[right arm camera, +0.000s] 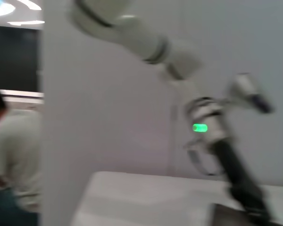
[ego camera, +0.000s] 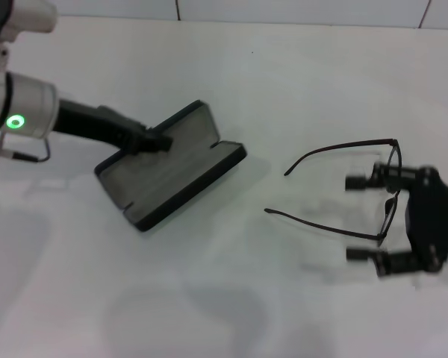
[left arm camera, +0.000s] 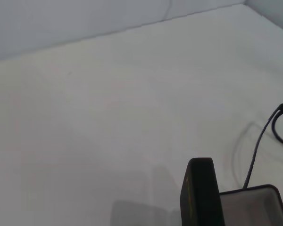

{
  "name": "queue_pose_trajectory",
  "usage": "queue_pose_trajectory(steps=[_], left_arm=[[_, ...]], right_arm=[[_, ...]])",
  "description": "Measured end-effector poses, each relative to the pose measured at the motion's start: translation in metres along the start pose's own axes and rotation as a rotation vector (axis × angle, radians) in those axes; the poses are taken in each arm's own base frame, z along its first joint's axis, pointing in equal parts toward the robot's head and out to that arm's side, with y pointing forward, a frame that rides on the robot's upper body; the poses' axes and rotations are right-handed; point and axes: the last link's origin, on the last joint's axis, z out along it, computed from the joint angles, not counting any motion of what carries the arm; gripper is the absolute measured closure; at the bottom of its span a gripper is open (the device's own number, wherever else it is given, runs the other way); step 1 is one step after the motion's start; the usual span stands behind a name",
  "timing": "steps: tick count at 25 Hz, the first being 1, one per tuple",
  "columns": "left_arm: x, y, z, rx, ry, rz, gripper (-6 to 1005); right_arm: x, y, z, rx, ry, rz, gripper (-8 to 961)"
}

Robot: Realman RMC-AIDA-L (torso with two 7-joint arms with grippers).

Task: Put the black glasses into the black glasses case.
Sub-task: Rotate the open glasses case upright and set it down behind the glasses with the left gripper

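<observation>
Lying open on the white tabletop (ego camera: 299, 67), the black glasses case (ego camera: 172, 165) sits toward the left edge, its grey-lined halves spread flat and angled diagonally. The left hand (ego camera: 151, 139) reaches in from the left edge and meets the half of the case nearer the far edge; its fingers look closed on that half's rim, though how firmly is hard to judge. In the left wrist view part of the case (left arm camera: 212, 200) shows close up, with a slim temple arm of the glasses (left arm camera: 259, 143) beyond it. The black glasses (ego camera: 358, 190) are toward the right edge, well apart from the case, temple arms unfolded and pointing back toward the case. The right hand (ego camera: 367, 218) comes in from the right edge with its two fingers spread wide, one over the far lens and one just past the near end of the frame front, and is above the frame, not holding it. The right wrist view shows the left arm (right arm camera: 212, 127) against a pale wall.
</observation>
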Motion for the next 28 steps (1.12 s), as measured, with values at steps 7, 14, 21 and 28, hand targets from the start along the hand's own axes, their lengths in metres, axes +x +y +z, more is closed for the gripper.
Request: queue_pose_trajectory(steps=[7,14,21,28], left_arm=[[0.052,0.006,0.018,0.02,0.054,0.339,790],[0.104,0.022,0.063,0.081,0.036,0.65,778],[0.109,0.047,0.099,0.033,-0.071,0.835,765],[0.106,0.06,0.106,-0.034,-0.072,0.868,753]], right_arm=[[0.007,0.019,0.006,-0.097,0.02,-0.006,126],[0.016,0.028,0.006,-0.098,0.032,-0.005,126],[0.021,0.028,0.007,-0.073,0.046,-0.008,126],[0.023,0.03,0.004,-0.06,0.045,0.0,126]])
